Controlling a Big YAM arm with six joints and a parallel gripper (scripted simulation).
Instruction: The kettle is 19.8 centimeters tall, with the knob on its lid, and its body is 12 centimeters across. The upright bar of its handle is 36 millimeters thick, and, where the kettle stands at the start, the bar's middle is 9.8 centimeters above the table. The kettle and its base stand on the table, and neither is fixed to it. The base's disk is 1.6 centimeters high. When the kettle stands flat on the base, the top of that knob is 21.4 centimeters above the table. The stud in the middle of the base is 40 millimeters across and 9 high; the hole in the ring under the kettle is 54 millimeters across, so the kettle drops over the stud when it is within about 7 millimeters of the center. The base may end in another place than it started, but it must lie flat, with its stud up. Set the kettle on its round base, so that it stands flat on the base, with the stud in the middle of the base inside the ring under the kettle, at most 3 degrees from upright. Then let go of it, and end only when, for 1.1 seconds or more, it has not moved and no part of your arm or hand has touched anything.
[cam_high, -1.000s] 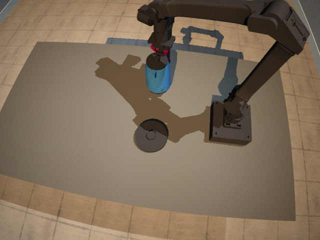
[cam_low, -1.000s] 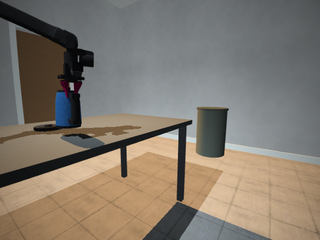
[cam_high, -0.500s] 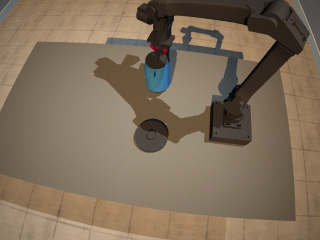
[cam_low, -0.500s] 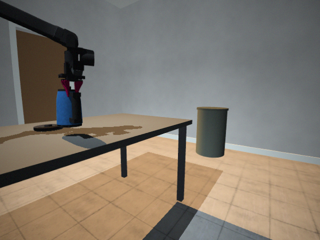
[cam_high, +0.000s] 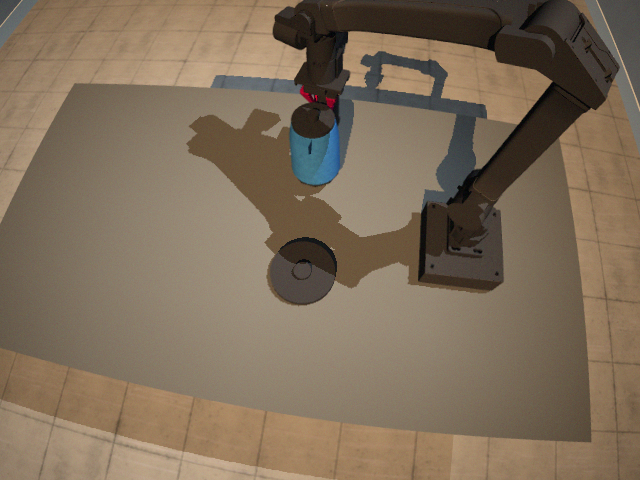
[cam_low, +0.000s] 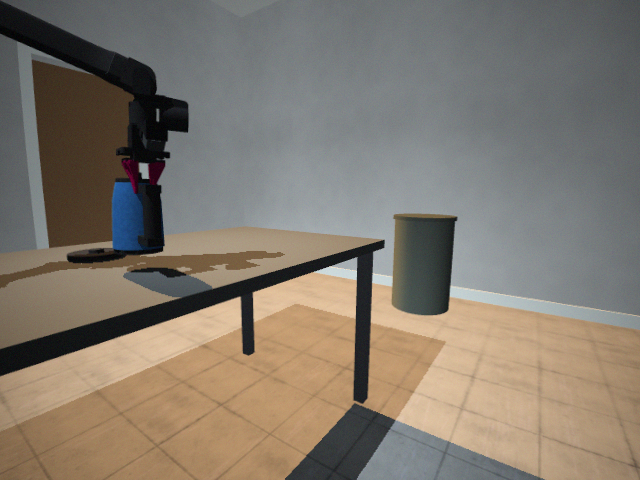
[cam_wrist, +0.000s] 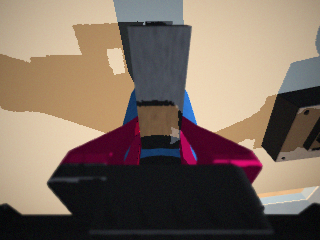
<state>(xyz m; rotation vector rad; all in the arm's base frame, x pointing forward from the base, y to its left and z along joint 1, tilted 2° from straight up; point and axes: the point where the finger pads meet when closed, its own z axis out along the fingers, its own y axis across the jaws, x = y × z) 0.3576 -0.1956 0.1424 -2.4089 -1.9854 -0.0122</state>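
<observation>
The blue kettle (cam_high: 314, 149) with a dark lid hangs in the air above the far middle of the table, clear of the top, as its shadow shows in the side view (cam_low: 136, 217). My gripper (cam_high: 317, 98) with red fingers points down and is shut on the upright bar of the kettle's dark handle (cam_low: 152, 214). In the wrist view the fingers flank the grey handle bar (cam_wrist: 157, 70). The round dark base (cam_high: 302, 269) with its stud up lies flat on the table, nearer the front and apart from the kettle. It also shows in the side view (cam_low: 93, 254).
My arm's square mount (cam_high: 460, 248) stands on the table right of the base. A grey-green bin (cam_low: 423, 263) stands on the floor beyond the table. The table's far edge lies just behind the kettle.
</observation>
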